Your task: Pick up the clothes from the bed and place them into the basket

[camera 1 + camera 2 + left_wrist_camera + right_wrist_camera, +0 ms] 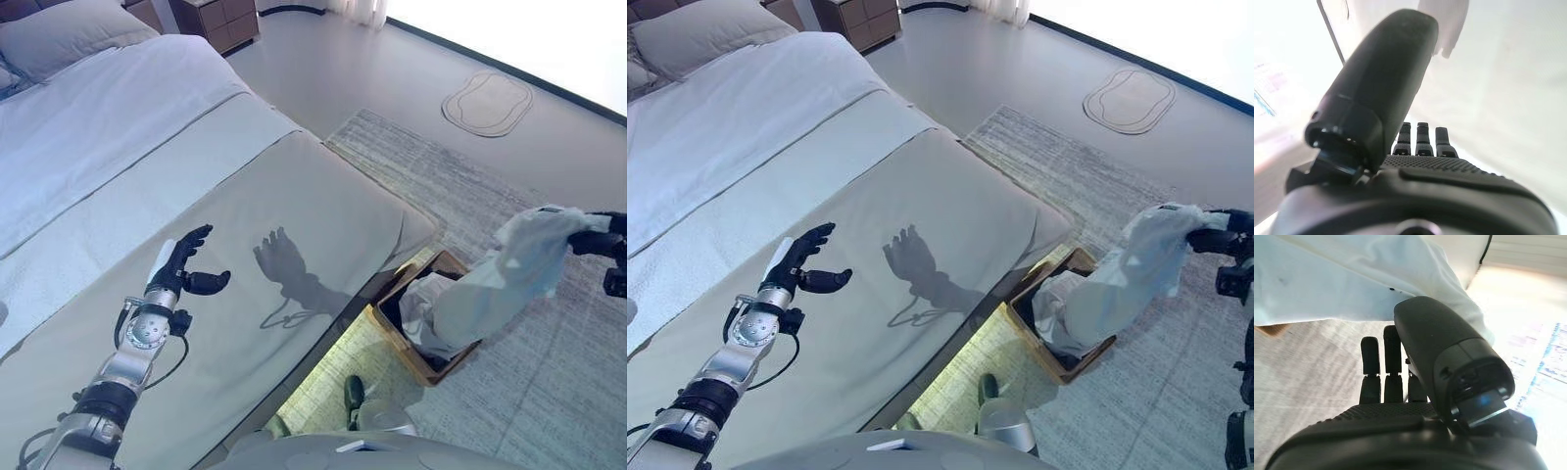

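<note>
A white garment (509,274) hangs from my right hand (600,233), which is shut on its top edge at the far right. The cloth's lower end drapes down into the brown basket (402,348), which stands on the rug by the bed's foot corner and holds more pale clothes. In the right wrist view the thumb presses the white garment (1352,279) against the fingers (1386,367). My left hand (181,269) hovers open over the grey bed cover (294,196), fingers spread, holding nothing; its straight fingers (1422,139) show in the left wrist view.
The bed fills the left side, with pillows (69,34) at its head and a wooden nightstand (217,20) beyond. A grey rug (460,176) lies under the basket. A flat oval object (487,101) sits on the floor at the back right.
</note>
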Motion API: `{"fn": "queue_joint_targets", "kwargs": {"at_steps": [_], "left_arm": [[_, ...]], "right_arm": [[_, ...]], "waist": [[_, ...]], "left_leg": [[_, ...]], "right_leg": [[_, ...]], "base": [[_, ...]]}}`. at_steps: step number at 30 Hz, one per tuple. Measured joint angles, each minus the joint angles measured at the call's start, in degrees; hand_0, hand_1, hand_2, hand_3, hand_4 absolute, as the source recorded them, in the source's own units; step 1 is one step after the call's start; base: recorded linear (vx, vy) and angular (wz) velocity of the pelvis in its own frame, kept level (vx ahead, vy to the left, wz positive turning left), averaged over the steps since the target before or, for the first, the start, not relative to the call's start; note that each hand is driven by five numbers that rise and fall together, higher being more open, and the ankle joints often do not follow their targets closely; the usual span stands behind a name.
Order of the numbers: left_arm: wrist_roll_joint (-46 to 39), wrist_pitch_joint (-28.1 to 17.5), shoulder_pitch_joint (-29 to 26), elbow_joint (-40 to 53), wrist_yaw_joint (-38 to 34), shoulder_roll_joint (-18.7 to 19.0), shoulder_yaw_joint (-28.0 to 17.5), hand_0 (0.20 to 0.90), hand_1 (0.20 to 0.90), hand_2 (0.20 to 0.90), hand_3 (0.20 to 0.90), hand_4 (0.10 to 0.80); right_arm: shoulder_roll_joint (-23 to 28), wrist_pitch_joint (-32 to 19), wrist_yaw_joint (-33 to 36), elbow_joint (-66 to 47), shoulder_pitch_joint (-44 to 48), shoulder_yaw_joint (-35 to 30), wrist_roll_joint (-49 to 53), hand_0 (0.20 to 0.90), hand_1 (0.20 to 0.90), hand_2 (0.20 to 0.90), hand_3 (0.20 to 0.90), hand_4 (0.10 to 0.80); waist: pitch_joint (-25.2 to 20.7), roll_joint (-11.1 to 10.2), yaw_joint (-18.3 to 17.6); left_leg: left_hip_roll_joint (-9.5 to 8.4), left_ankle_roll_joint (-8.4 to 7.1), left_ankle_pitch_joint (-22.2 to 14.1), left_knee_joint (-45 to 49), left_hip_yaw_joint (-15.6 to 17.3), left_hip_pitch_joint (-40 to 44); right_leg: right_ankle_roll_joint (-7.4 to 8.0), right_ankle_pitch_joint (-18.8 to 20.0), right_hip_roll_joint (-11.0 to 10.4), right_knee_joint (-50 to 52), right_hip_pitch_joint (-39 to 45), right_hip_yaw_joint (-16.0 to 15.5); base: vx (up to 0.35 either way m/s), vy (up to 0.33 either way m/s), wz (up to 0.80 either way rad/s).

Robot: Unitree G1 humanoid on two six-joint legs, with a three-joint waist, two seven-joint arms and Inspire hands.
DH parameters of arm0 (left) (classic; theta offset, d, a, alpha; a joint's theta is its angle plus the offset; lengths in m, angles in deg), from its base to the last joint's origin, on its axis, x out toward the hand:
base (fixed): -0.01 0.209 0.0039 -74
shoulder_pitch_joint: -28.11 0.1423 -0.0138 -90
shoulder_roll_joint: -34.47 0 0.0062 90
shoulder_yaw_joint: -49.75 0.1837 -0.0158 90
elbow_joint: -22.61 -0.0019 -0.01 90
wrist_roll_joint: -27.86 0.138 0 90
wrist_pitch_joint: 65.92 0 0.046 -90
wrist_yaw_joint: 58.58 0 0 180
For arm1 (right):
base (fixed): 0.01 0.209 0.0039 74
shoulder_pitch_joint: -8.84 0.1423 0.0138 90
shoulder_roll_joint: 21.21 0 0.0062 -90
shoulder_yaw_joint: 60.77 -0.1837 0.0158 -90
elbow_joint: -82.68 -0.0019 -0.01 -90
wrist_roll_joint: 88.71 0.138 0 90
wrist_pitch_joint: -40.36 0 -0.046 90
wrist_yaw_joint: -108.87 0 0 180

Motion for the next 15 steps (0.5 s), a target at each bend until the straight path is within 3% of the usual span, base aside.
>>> {"fn": "queue_joint_targets", "kwargs": {"at_steps": [10,11,12,15], "left_arm": [[0.0,0.1,-1.3,0.0,0.0,-0.2,1.7,0.9,0.9,0.9,0.9,0.8],[0.0,0.1,-1.3,0.0,0.0,-0.2,1.7,0.9,0.9,0.9,0.9,0.8],[0.0,0.1,-1.3,0.0,0.0,-0.2,1.7,0.9,0.9,0.9,0.9,0.8],[0.0,0.2,-1.3,0.0,0.0,-0.2,1.7,0.9,0.9,0.9,0.9,0.8]], "right_arm": [[-3.0,-0.2,3.5,0.4,-0.4,3.1,-1.7,0.3,0.3,0.3,0.2,0.1],[-3.1,-0.2,3.5,0.6,-0.4,3.1,-1.7,0.345,0.345,0.345,0.252,0.152],[-3.1,-0.4,3.5,1.4,-0.4,3.1,-1.7,0.9,0.9,0.9,0.9,0.8],[-3.3,-0.6,3.7,4.1,-0.4,3.2,-1.8,0.9,0.9,0.9,0.9,0.8]], "waist": [[0.3,1.7,0.0],[0.4,1.9,0.1],[0.4,2.0,0.2],[0.7,2.4,0.6]], "left_leg": [[0.0,0.01,0.0,-0.1,-0.1,-0.4],[0.01,0.02,0.0,-0.1,-0.2,-0.5],[0.02,0.03,0.0,-0.2,-0.2,-0.5],[0.01,0.03,0.0,-0.2,-0.3,-0.5]], "right_leg": [[0.0,0.0,-0.4,-0.5,-0.1,-0.3],[0.0,0.0,-0.4,-0.6,-0.1,-0.4],[0.0,0.0,-0.4,-0.6,-0.1,-0.5],[0.0,0.0,-0.5,-0.6,0.0,-0.6]], "base": [[-0.009,-0.003,0.01],[-0.007,-0.003,0.05],[0.0,-0.004,0.05],[0.0,0.0,0.0]]}}
